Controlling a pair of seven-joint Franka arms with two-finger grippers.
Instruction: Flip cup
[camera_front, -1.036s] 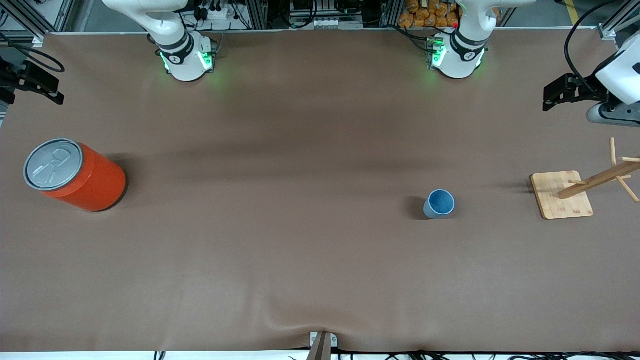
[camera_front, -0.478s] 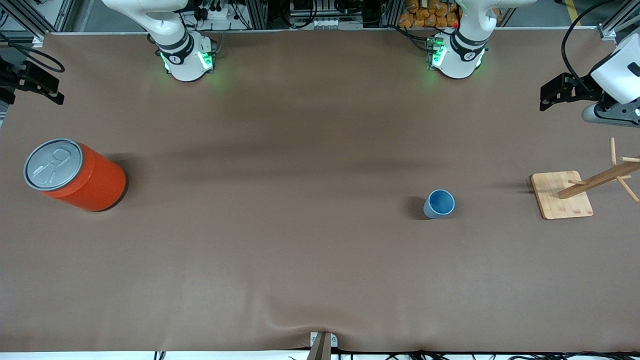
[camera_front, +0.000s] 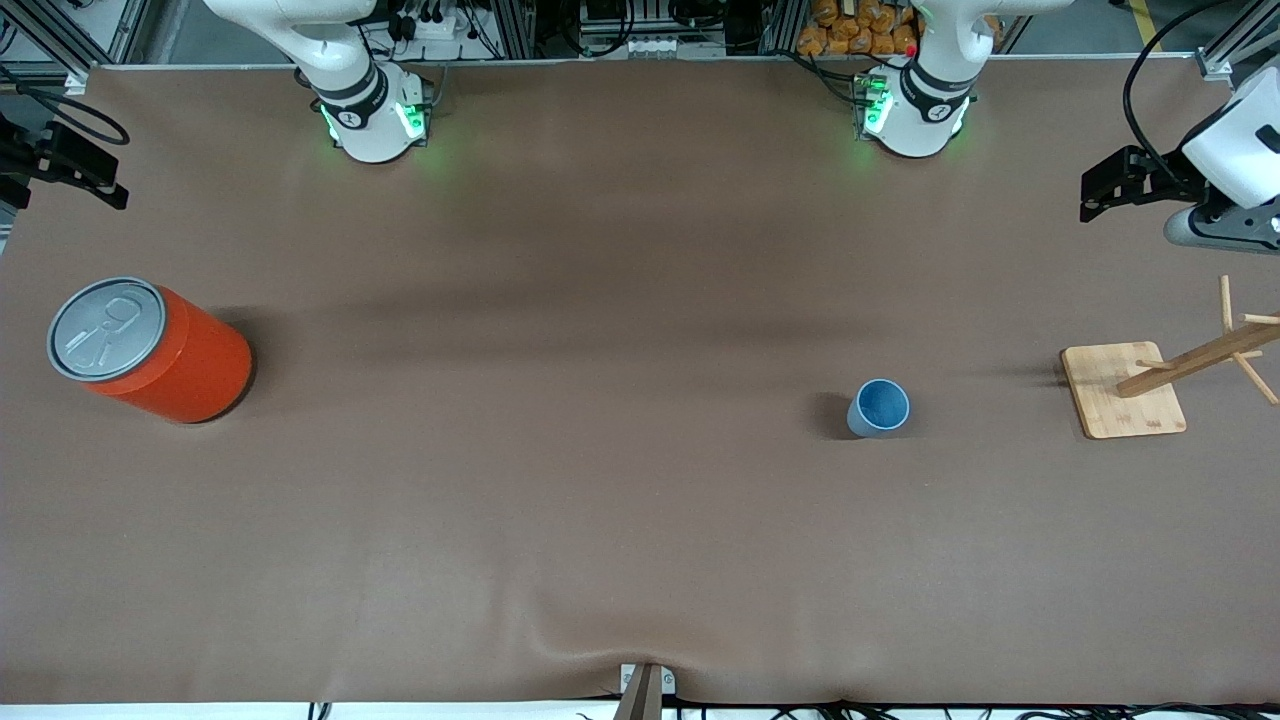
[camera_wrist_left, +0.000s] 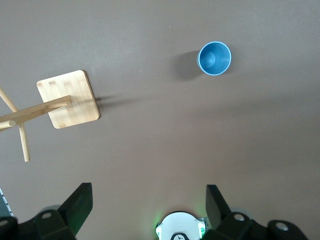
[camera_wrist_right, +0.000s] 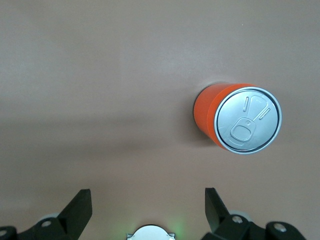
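Note:
The small light-blue cup (camera_front: 880, 407) stands upright on the brown table, its darker blue inside facing up, toward the left arm's end. It also shows in the left wrist view (camera_wrist_left: 214, 58). My left gripper (camera_wrist_left: 146, 205) is open and empty, high over the table at the left arm's end, well away from the cup. My right gripper (camera_wrist_right: 147, 207) is open and empty, high over the right arm's end. Neither touches anything.
A wooden peg stand on a square base (camera_front: 1123, 390) stands beside the cup, closer to the left arm's end; it also shows in the left wrist view (camera_wrist_left: 68, 98). A large orange can with a grey pull-tab lid (camera_front: 150, 350) stands at the right arm's end.
The left arm's hand has shifted slightly toward the middle of the table. The cup, the can, the stand and the right arm have not moved.

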